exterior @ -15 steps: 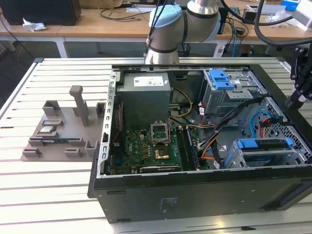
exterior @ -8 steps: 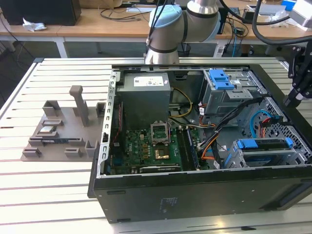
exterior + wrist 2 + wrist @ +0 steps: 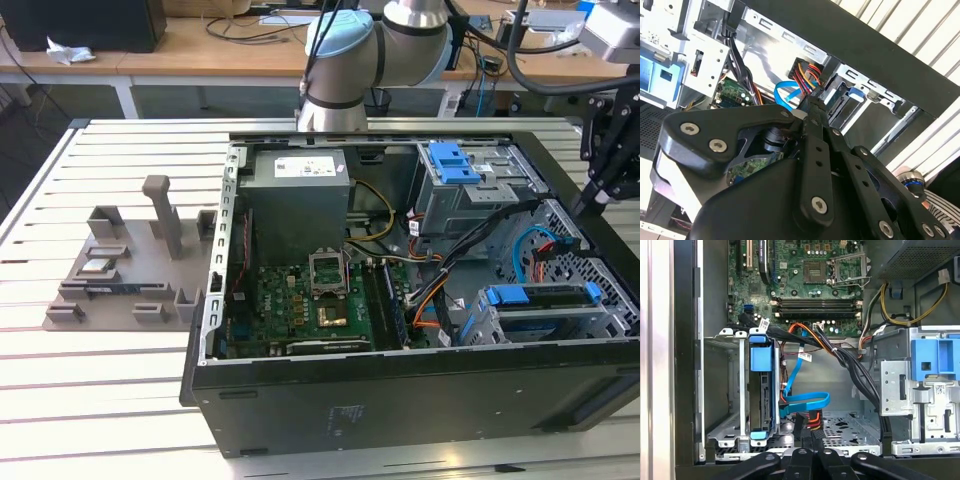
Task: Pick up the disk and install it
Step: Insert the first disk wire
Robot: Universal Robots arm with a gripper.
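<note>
The disk (image 3: 762, 392) stands on edge inside the metal drive cage (image 3: 727, 385) of the open computer case, with blue rails at both ends. In the exterior view the disk (image 3: 540, 297) lies in that cage at the case's near corner, on the exterior view's right. My gripper (image 3: 807, 437) hangs over the case floor beside the cage, fingers closed together with nothing between them, close to the blue data cable (image 3: 807, 402) and the coloured power wires. In the exterior view, my gripper (image 3: 583, 203) is above the case's right wall. The black fingers (image 3: 812, 130) point toward the cable plug.
A grey power supply box (image 3: 297, 195) sits at the back of the case, and the green motherboard (image 3: 320, 300) is in the middle. A second cage with a blue latch (image 3: 455, 165) stands at the back right. A grey parts fixture (image 3: 130, 270) lies on the slatted table left of the case.
</note>
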